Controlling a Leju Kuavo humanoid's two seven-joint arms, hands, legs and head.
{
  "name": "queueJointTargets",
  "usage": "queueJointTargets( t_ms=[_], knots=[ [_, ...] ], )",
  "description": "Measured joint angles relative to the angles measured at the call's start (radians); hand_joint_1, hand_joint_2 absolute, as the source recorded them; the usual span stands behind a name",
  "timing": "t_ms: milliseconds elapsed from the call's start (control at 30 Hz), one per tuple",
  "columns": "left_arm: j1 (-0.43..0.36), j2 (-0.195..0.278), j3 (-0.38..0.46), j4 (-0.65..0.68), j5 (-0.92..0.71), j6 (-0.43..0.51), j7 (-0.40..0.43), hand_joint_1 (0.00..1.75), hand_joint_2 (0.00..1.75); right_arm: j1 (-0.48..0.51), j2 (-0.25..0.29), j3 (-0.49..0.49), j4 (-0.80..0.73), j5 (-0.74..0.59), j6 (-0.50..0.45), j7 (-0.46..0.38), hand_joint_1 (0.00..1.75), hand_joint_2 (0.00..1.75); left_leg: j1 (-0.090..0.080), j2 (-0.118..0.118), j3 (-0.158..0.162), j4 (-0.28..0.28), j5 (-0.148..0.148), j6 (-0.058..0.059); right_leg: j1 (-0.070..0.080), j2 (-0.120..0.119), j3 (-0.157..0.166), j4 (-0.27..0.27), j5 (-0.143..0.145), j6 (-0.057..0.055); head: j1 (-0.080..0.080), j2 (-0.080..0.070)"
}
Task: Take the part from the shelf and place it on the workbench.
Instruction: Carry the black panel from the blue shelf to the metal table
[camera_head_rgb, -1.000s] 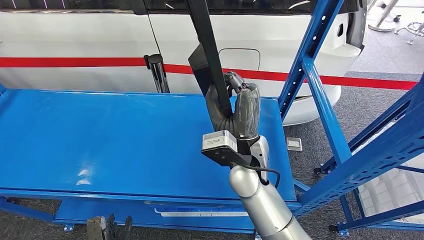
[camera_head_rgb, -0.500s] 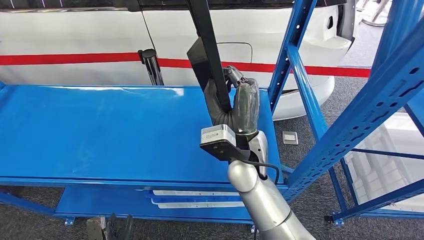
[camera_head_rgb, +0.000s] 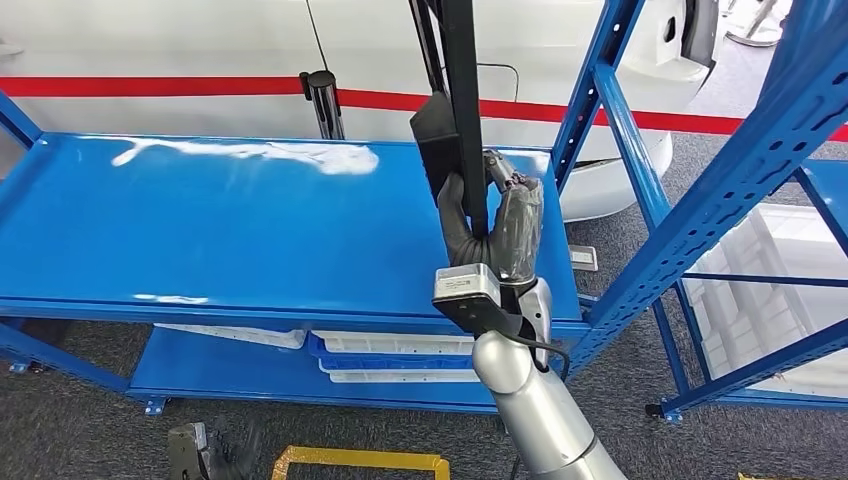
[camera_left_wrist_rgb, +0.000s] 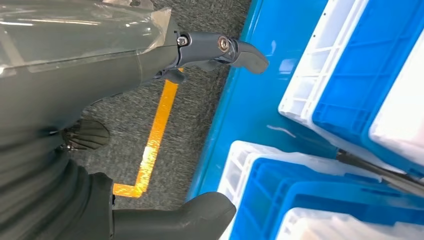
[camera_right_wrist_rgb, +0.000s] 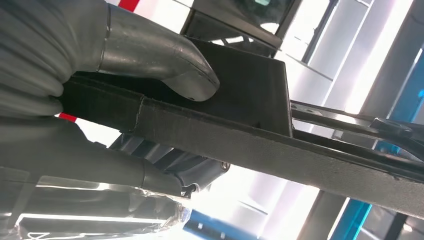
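Observation:
A long black part, a slim bar with a flat plate on one side, stands upright in my right hand, which grips it near its lower end. Hand and part hang over the right end of the blue workbench top. In the right wrist view the thumb presses on the plate and the fingers wrap under the bar of the part. My left hand hangs low beside the bench with its fingers apart and nothing in it; it also appears at the lower left.
Blue rack uprights rise just right of my right hand. A white vehicle stands behind the bench, with a red barrier belt and a dark post before it. White and blue bins lie on the lower shelf. A yellow floor line runs below.
The whole picture has shifted, so the camera has moved: the bench sits higher in view and the lower shelf's bins show more. My right hand keeps its grip on the part.

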Motion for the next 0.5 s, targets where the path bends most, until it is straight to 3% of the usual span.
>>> queueJointTargets(
  t_ms=[67, 133, 167, 200, 267, 300, 333, 400, 433, 500],
  knots=[
    [-0.001, 0.0, -0.002, 0.0, -0.005, -0.001, 0.0, 0.0, 1.75, 0.014, -0.003, -0.004, -0.031, 0.009, -0.004, 0.003, 1.75, 1.75, -0.002, 0.001, -0.012, 0.006, 0.015, -0.009, 0.005, -0.001, 0.057, -0.096, -0.015, -0.008, -0.001, 0.0],
    [-0.001, 0.0, -0.002, 0.0, -0.007, 0.0, 0.0, 0.0, 1.75, 0.033, -0.008, -0.008, -0.056, 0.017, -0.005, 0.008, 1.75, 1.75, 0.0, 0.001, -0.017, 0.009, 0.026, -0.02, 0.001, -0.001, 0.052, -0.106, -0.013, -0.017, -0.002, 0.0],
    [-0.001, 0.0, -0.002, 0.0, -0.006, 0.001, 0.0, 0.0, 1.75, 0.042, -0.01, -0.009, -0.065, 0.02, -0.004, 0.01, 1.75, 1.75, 0.002, 0.0, -0.022, 0.016, 0.016, -0.026, -0.003, -0.001, 0.048, -0.104, -0.006, -0.024, -0.002, 0.0],
    [0.0, 0.0, -0.002, 0.0, -0.005, 0.003, 0.0, 0.0, 1.75, 0.049, -0.011, -0.01, -0.072, 0.022, -0.003, 0.012, 1.75, 1.75, 0.005, -0.002, -0.03, 0.034, -0.01, -0.033, -0.007, -0.002, 0.044, -0.103, 0.002, -0.033, -0.003, 0.0],
    [0.001, 0.001, -0.002, -0.001, -0.004, 0.005, 0.0, 0.0, 1.75, 0.055, -0.012, -0.01, -0.083, 0.024, 0.002, 0.015, 1.75, 1.75, 0.013, -0.006, -0.055, 0.118, -0.102, -0.047, -0.007, -0.003, 0.027, -0.101, 0.021, -0.046, -0.006, 0.0],
    [0.002, 0.001, -0.002, -0.001, -0.003, 0.005, 0.0, 0.0, 1.75, 0.056, -0.012, -0.01, -0.087, 0.025, 0.005, 0.016, 1.75, 1.75, 0.016, -0.006, -0.067, 0.177, -0.144, -0.052, -0.005, -0.003, 0.015, -0.098, 0.03, -0.049, -0.007, 0.0],
    [0.003, 0.001, -0.002, -0.002, -0.001, 0.006, 0.0, 0.0, 1.75, 0.057, -0.012, -0.011, -0.089, 0.025, 0.008, 0.016, 1.75, 1.75, 0.018, -0.006, -0.074, 0.229, -0.166, -0.056, -0.003, -0.003, 0.0, -0.093, 0.039, -0.049, -0.007, 0.0],
    [0.006, 0.001, -0.002, -0.007, 0.001, 0.005, 0.0, 0.0, 1.75, 0.059, -0.011, -0.012, -0.09, 0.025, 0.011, 0.016, 1.75, 1.75, 0.022, -0.006, -0.049, 0.257, -0.147, -0.059, -0.002, -0.002, -0.031, -0.081, 0.053, -0.046, -0.007, 0.0],
    [0.007, 0.001, -0.001, -0.01, 0.002, 0.004, 0.0, 0.0, 1.75, 0.06, -0.011, -0.012, -0.091, 0.025, 0.012, 0.016, 1.75, 1.75, 0.023, -0.006, -0.012, 0.221, -0.124, -0.059, -0.002, -0.002, -0.046, -0.074, 0.06, -0.044, -0.007, 0.0],
    [0.007, 0.001, -0.001, -0.017, 0.003, 0.002, 0.0, 0.0, 1.75, 0.061, -0.01, -0.013, -0.096, 0.025, 0.012, 0.016, 1.75, 1.75, 0.023, -0.011, 0.07, 0.109, -0.117, -0.053, -0.002, -0.001, -0.069, -0.065, 0.073, -0.035, -0.006, 0.0]
  ],
)
